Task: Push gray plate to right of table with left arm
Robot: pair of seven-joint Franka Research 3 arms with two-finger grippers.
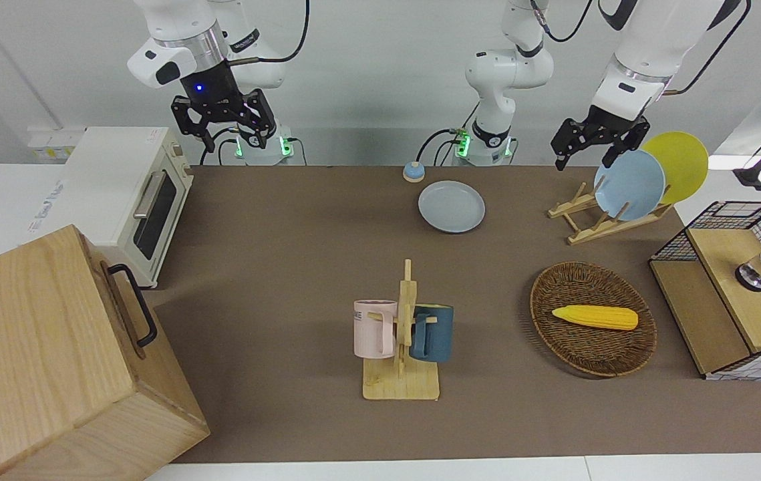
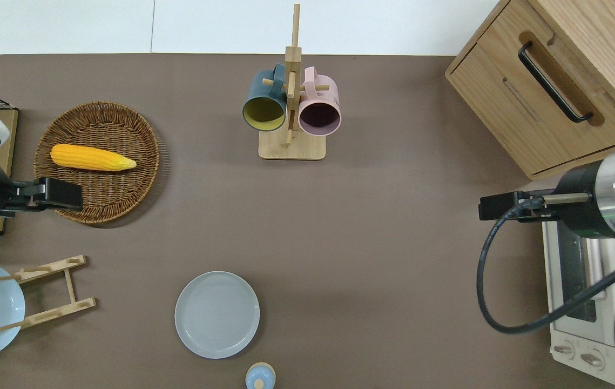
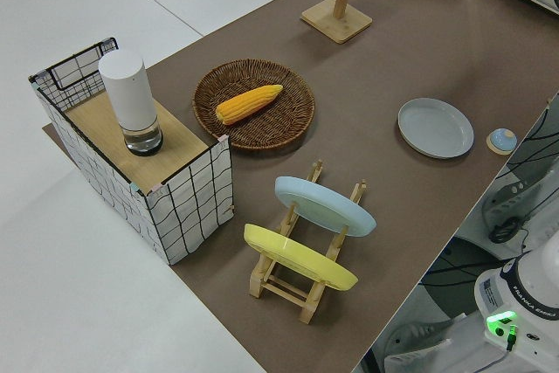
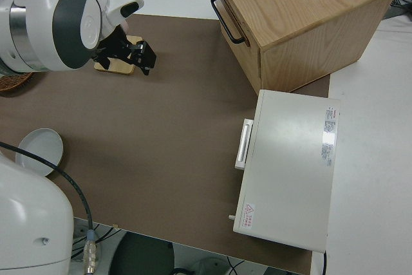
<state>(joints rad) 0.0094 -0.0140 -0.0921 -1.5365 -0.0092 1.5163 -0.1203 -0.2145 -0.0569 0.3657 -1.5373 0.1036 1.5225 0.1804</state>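
Gray plate (image 2: 216,314) — round, smooth, flat on matte table (image 2: 393,227); left claw (image 1: 595,145) apart.

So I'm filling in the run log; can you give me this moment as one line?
gray plate: flat on table, untouched, near robots | left gripper: in the air over wicker basket rim | right arm: parked | push: not started

Gray plate (image 2: 216,314): round, pale gray-blue, shallow raised rim, empty, lying flat and upright on the tabletop (image 2: 393,216). Close to the robots' edge, about midway along it, slightly toward the left arm's end. Tabletop: long, matte dull-brown, white-edged. Left arm (image 1: 641,60): white, jointed, all-white wrist, black pincer (image 2: 51,194) held up in the air over a wicker basket's rim, well apart from the plate; fingers wide open.
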